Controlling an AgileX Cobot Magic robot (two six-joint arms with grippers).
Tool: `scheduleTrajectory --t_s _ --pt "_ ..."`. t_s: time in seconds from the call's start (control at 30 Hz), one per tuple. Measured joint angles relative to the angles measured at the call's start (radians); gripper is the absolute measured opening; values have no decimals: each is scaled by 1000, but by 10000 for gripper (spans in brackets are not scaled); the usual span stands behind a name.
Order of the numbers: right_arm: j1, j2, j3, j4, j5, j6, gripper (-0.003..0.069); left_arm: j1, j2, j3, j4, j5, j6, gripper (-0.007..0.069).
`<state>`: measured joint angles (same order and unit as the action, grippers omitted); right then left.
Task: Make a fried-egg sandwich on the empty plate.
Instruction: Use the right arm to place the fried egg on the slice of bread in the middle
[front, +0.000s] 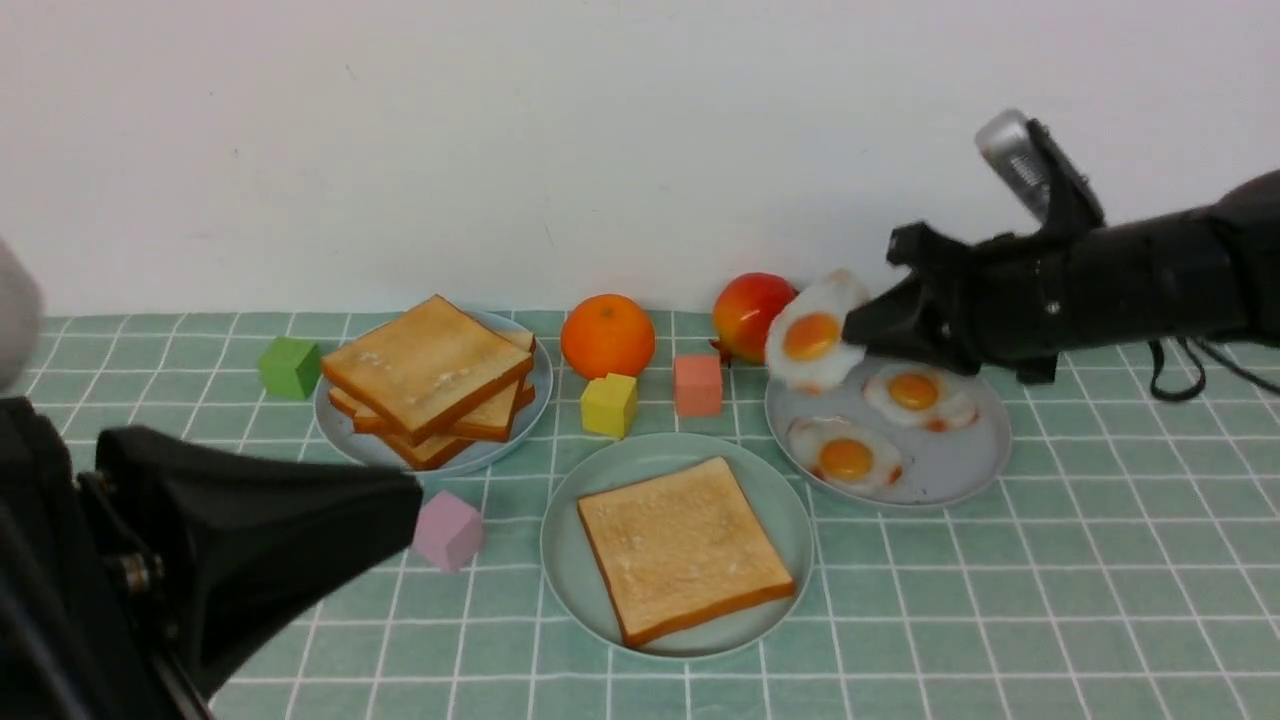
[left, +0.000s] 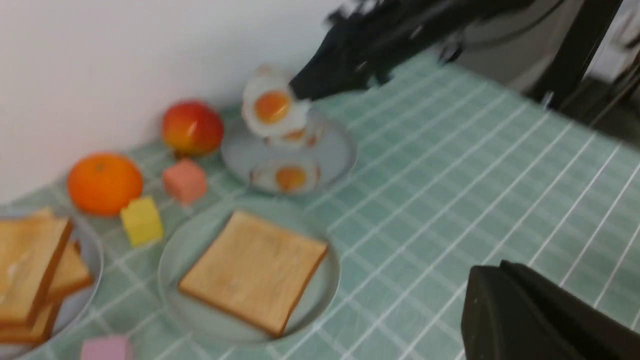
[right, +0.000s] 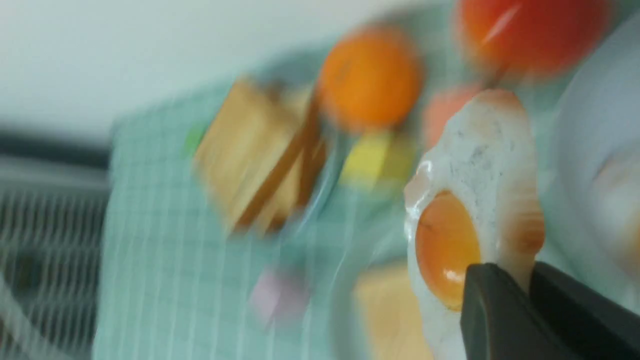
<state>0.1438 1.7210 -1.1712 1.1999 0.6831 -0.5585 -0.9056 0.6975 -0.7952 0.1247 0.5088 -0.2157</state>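
The mint-green plate (front: 775, 500) sits front and centre with one golden toast slice (front: 683, 545) flat on it. My right gripper (front: 858, 328) is shut on the rim of a fried egg (front: 812, 338) and holds it tilted in the air, above the left edge of the blue-grey egg plate (front: 950, 472). The right wrist view shows the egg (right: 475, 200) pinched between the black fingers (right: 500, 310). Two more eggs (front: 918, 392) (front: 845, 458) lie on that plate. My left gripper (front: 405, 500) hangs shut and empty at the near left, apart from the plate.
A stack of toast (front: 430, 375) fills a blue-grey plate at the back left. Along the back stand an orange (front: 607, 335) and a red fruit (front: 750, 312). Yellow (front: 608, 404), salmon (front: 697, 384), green (front: 289, 367) and pink (front: 447, 530) cubes lie scattered around the plates.
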Motion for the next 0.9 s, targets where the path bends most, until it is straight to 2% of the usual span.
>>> scheduleTrajectory --t_s 0.13,0.3,0.7,0.8,0.9 --pt "96 -20 110 1 37 -5 67 0 0 0 23 4 0 -13" --pt "200 55 129 65 -29 -19 67 0 0 0 32 4 0 -13" --pt "216 185 127 309 -77 -116 71 0 0 0 34 4 0 -13" --pt "216 192 127 310 -116 -116 118 0 0 0 34 4 0 -13" --pt "216 192 127 304 -125 -116 211 0 0 0 36 4 0 -13"
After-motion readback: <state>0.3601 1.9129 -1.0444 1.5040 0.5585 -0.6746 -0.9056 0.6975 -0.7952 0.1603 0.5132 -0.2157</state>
